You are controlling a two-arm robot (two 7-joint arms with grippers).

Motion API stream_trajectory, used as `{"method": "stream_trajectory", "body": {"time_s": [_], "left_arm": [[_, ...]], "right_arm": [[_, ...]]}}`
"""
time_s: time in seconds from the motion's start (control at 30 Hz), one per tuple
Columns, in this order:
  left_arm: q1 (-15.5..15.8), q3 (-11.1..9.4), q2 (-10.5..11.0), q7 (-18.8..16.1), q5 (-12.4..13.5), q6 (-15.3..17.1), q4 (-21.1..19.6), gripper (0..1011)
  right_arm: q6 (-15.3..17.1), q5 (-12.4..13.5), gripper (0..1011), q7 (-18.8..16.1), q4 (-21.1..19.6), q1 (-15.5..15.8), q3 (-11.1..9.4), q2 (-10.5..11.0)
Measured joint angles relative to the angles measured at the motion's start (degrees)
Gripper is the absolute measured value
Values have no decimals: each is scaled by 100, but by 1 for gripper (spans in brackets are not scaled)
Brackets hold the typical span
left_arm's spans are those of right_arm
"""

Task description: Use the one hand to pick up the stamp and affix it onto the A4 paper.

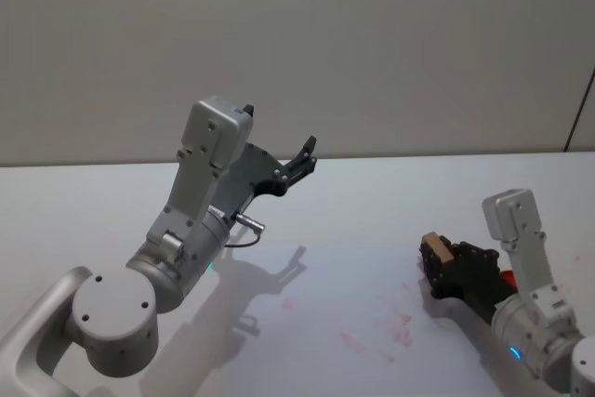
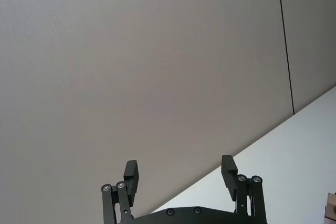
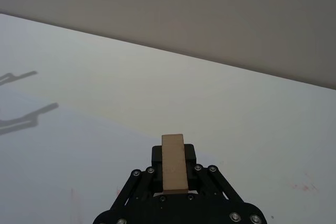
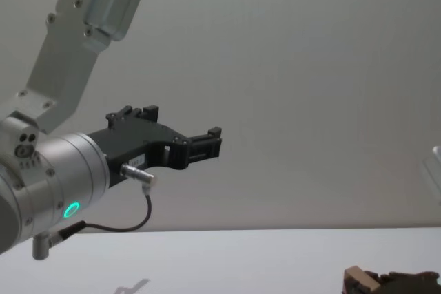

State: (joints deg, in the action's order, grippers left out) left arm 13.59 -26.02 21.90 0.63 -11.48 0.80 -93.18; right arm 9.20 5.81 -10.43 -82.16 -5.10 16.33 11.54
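Stamp point(image 1: 435, 250), a light-tan wooden block, clamped between the black fingers point(image 3: 190, 153) of the right gripper point(image 1: 442, 267), which sits low over the white tabletop point(image 1: 372, 202) at about 4 o'clock in the head view, its tip directed toward 10 o'clock. In the right wrist view the block stands up between the two closed-in fingers, its long face toward the camera. In the chest view it appears at 5 o'clock, just above the table surface; whether it touches the surface cannot be told. Reddish smudges point(image 1: 390, 323) mark the tabletop near the stamp, at 7 o'clock from it. Left gripper point(image 1: 302, 157) is raised in the air near the centre of the head view, well apart from the stamp at 10 o'clock from it, jaws spread wide and holding nothing, tips aimed toward 2 o'clock at the grey wall point(image 2: 157, 66).
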Motion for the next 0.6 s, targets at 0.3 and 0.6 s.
{"method": "stream_trajectory", "body": {"time_s": [0.3,0.6], "left_arm": [[0,0,0,0,0,0,0,1001],[0,0,0,0,0,0,0,1001]], "right_arm": [[-6,-29,220,15,126,-51,5,-35],[20,-75,220,24,196,-79,9,-53]]}}
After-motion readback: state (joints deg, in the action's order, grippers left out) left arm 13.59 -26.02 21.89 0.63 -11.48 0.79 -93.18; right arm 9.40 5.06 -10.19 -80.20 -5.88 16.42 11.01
